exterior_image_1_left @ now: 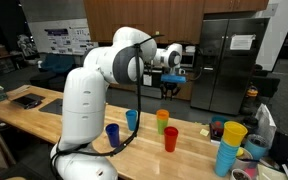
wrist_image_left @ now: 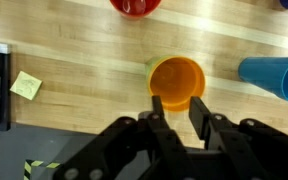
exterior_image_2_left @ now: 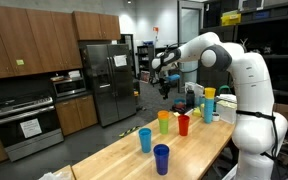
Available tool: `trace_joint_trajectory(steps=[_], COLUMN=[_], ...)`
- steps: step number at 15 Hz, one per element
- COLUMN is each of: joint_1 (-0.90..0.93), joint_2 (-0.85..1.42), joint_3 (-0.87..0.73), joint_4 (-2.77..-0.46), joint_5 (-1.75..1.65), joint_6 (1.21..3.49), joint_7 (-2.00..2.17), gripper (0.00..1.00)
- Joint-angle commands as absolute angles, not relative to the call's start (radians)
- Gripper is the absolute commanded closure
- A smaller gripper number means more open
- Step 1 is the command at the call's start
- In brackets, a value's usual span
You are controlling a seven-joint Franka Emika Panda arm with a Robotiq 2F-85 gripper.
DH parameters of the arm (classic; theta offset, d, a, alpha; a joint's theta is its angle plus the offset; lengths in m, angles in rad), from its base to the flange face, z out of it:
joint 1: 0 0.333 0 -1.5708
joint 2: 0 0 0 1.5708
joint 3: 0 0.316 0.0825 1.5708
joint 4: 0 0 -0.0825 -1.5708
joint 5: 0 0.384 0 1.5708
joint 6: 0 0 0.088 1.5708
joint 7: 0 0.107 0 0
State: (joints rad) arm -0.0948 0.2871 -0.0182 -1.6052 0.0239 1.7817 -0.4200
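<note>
My gripper [wrist_image_left: 176, 103] hangs high above a long wooden table [wrist_image_left: 74, 110], fingers pointing down. In the wrist view there is a narrow gap between the fingers and nothing in it. Directly beneath stands an orange cup [wrist_image_left: 177, 78], upright and nested in a green one. Both exterior views show the gripper [exterior_image_1_left: 172, 86] [exterior_image_2_left: 165, 92] well above that orange cup [exterior_image_1_left: 162, 118] [exterior_image_2_left: 164, 121], not touching it. A red cup [wrist_image_left: 136, 5] [exterior_image_1_left: 171, 138] and a light blue cup [wrist_image_left: 274, 78] [exterior_image_1_left: 132, 119] stand close by.
A dark blue cup [exterior_image_1_left: 112, 134] [exterior_image_2_left: 161, 158] stands apart from the others. A stack of cups with a yellow one on top [exterior_image_1_left: 229, 145] sits near the table's end. A yellow sticky note [wrist_image_left: 26, 84] lies on the wood. A steel fridge [exterior_image_2_left: 107, 80] and cabinets stand behind.
</note>
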Motion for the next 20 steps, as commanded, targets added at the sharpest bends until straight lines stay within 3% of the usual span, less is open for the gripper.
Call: trace_joint_trajectory(steps=[1, 7, 20], joint_1=[-0.101, -0.142, -0.21], joint_2=[0.296, 0.345, 0.196], joint_3=[-0.017, -0.036, -0.07], joint_4=[-1.595, -1.554, -1.827], joint_5=[0.027, 0.029, 0.031], joint_6=[1.773, 1.756, 1.845], joint_7=[-0.42, -0.448, -0.515], gripper=[0.39, 0.02, 0.0])
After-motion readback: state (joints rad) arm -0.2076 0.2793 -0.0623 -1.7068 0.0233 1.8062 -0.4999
